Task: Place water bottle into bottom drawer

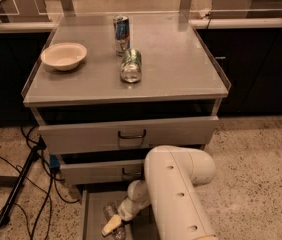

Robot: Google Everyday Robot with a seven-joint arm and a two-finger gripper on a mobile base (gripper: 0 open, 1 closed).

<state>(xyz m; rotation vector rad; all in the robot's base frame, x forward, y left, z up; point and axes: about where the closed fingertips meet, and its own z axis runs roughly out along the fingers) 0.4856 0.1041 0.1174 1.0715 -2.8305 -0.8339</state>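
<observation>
The water bottle lies low in the bottom drawer, which is pulled out at the foot of the cabinet, and only part of its clear, crinkled body shows at the drawer's middle. The gripper is down inside that same drawer, touching or just beside the bottle, its pale tip pointing toward the drawer's front; it is open and has let go of the bottle. The thick cream arm reaches down in front of the cabinet and covers the right part of the bottom drawer. Above it on the cabinet, the middle drawer stands slightly out, and the top drawer is pulled out further, each with a dark bar handle. On the cabinet's top a cream bowl sits at the left, a blue-and-silver can stands upright near the middle back, and a green-and-silver can lies on its side just in front of it. Left of the cabinet, dark cables trail over the speckled floor.
</observation>
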